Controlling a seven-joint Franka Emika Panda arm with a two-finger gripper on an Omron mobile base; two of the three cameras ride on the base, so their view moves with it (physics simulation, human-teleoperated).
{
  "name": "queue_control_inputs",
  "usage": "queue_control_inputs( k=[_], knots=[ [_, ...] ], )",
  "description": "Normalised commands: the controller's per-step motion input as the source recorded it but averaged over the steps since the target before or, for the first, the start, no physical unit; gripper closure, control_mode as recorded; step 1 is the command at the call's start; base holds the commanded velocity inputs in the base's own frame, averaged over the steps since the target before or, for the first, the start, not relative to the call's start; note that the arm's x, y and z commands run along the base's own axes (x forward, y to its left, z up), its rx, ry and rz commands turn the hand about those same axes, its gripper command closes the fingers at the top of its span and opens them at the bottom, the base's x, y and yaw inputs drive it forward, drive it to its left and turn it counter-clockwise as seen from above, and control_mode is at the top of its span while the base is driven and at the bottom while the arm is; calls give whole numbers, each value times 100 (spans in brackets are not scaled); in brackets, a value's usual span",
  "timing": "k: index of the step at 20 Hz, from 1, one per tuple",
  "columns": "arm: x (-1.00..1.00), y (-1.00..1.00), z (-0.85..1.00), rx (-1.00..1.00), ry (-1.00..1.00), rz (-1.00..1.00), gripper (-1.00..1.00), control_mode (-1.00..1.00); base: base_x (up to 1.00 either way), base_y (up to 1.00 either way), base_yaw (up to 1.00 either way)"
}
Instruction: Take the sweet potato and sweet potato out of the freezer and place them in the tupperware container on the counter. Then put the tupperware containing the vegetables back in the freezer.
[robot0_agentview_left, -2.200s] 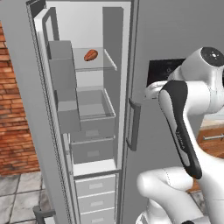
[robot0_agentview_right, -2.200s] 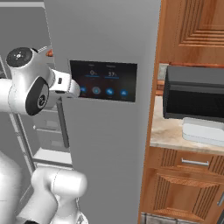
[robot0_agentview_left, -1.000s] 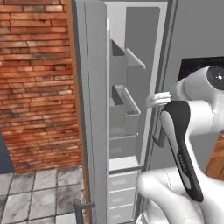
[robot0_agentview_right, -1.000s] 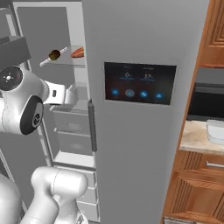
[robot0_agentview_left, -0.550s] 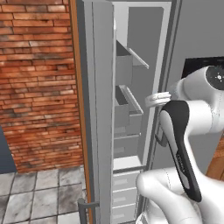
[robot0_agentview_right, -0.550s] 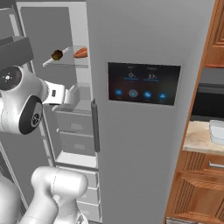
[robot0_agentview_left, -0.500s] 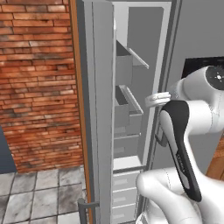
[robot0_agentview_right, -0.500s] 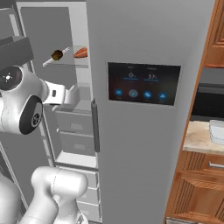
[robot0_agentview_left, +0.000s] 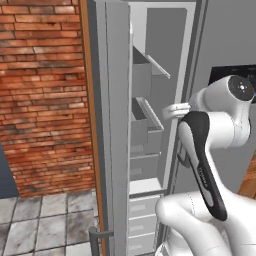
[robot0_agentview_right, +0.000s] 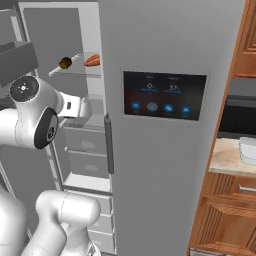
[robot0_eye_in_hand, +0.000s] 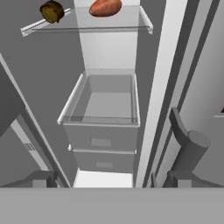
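Observation:
The freezer (robot0_agentview_right: 75, 165) stands open, its door (robot0_agentview_left: 114, 125) swung out to the left. On its upper glass shelf (robot0_eye_in_hand: 87, 26) lie the orange-red sweet potato (robot0_eye_in_hand: 105, 7) (robot0_agentview_right: 92, 61) and, to its left, the darker sweet potato (robot0_eye_in_hand: 51, 11) (robot0_agentview_right: 65, 62). My gripper (robot0_eye_in_hand: 109, 180) (robot0_agentview_right: 82, 107) (robot0_agentview_left: 172, 110) is open and holds nothing. It sits at the freezer's mouth, below the shelf and apart from both tubers, facing an empty grey bin (robot0_eye_in_hand: 103, 100). The pale tupperware container (robot0_agentview_right: 248, 150) rests on the beige counter (robot0_agentview_right: 225, 162) at the far right.
The fridge door with the black touch panel (robot0_agentview_right: 165, 95) is shut right beside the hand, its bar handle (robot0_agentview_right: 108, 142) close by. Drawers (robot0_eye_in_hand: 103, 151) sit under the bin. A brick wall (robot0_agentview_left: 45, 100) lies left of the open door. Wooden cabinets (robot0_agentview_right: 225, 215) stand under the counter.
The whole picture has shifted a little as the base moved, bringing the freezer interior and both sweet potatoes more fully into the right base view. The hand is now lower and the gripper stays open.

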Motion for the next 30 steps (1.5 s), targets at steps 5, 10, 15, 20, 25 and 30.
queue_control_inputs(
  k=[5,10,15,20,25,30],
  knots=[
    [4,0,7,5,-3,7,-100,-100,0,0,0],
    [8,0,8,3,0,10,-100,-100,0,0,0],
    [14,0,23,0,0,7,-100,-100,0,0,0],
    [17,14,8,0,2,0,-100,-100,0,0,0],
    [35,14,0,0,5,-2,-100,-100,0,0,0],
    [31,5,18,0,4,-3,-100,-100,0,0,0]
  ],
)
